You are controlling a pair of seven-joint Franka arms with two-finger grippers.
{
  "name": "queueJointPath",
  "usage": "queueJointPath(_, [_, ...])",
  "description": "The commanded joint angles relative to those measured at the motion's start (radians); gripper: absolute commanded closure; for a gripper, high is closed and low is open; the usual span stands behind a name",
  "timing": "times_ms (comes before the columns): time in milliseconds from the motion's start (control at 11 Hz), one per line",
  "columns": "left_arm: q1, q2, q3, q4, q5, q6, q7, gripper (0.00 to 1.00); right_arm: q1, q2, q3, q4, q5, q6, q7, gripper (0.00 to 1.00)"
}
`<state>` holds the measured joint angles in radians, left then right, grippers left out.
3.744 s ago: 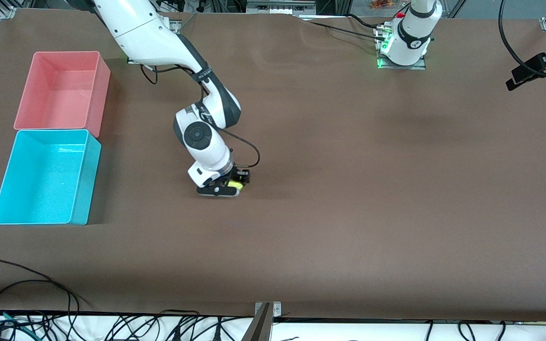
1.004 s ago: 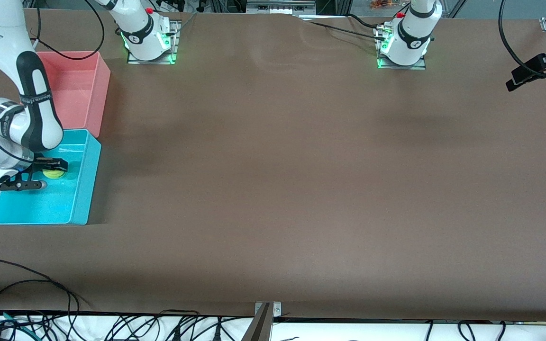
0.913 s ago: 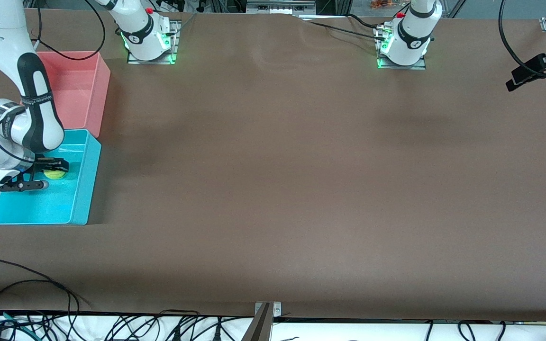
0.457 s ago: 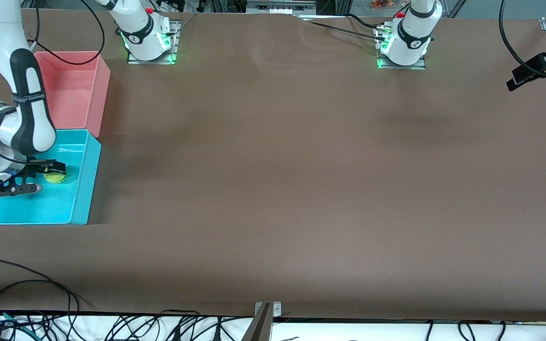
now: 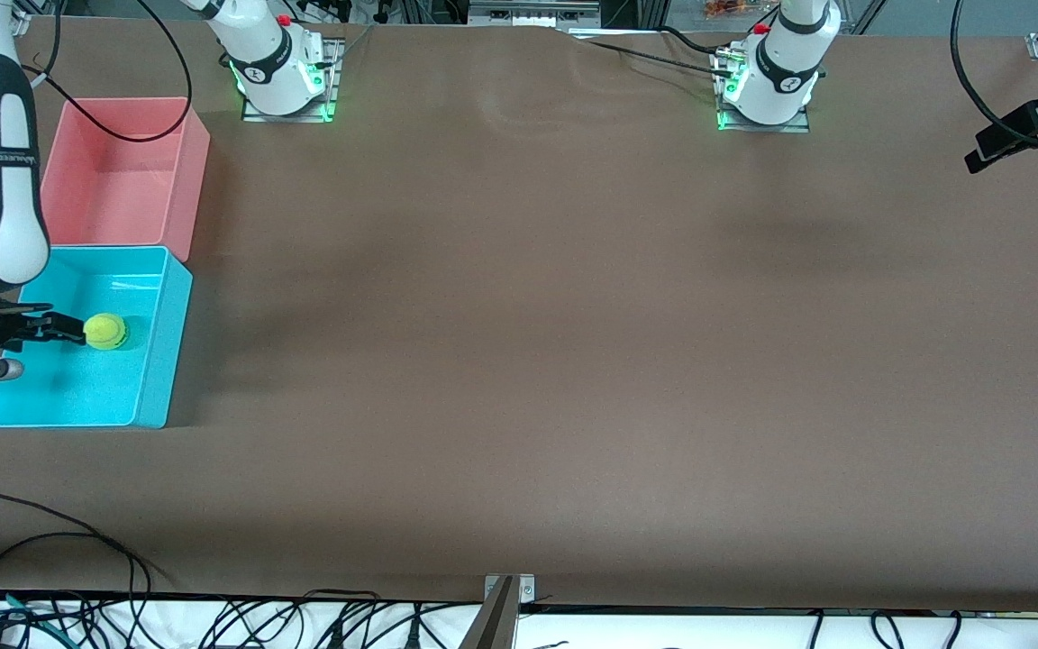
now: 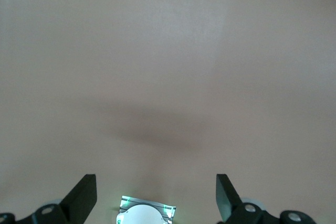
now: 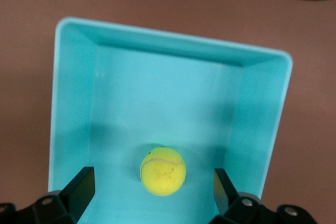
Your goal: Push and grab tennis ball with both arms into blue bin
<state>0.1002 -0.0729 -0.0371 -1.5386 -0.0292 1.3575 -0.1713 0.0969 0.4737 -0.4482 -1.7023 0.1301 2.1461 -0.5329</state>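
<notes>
The tennis ball (image 5: 105, 331) lies on the floor of the blue bin (image 5: 159, 361), free of any gripper. My right gripper (image 5: 46, 351) is open and empty above the bin, over the part toward the right arm's end of the table. In the right wrist view the ball (image 7: 162, 171) sits below and between the spread fingers of the right gripper (image 7: 153, 187), inside the blue bin (image 7: 173, 43). My left gripper (image 6: 155, 190) is open and empty, high over bare table above its own base (image 6: 146, 214); the front view shows it at its top right edge.
A pink bin (image 5: 186, 180) stands against the blue bin, farther from the front camera. The left arm's base (image 5: 767, 90) and the right arm's base (image 5: 280, 72) stand at the table's back edge. Cables (image 5: 50, 541) lie along the front edge.
My right gripper has let go of the ball and drawn up and away toward the table's end. The ball stays in the blue bin.
</notes>
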Motion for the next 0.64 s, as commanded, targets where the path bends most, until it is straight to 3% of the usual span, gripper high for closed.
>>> queueJointPath(0, [-0.001,0.013,0.002,0.031,-0.011,-0.014,0.007,0.0,-0.009,-0.015,0.006,0.079,0.067,-0.06,-0.021,0.0])
queueJointPath(548, [-0.005,0.013,0.0,0.032,-0.012,-0.014,0.007,0.0,0.009,-0.036,0.009,0.257,0.078,-0.296,0.079,0.0])
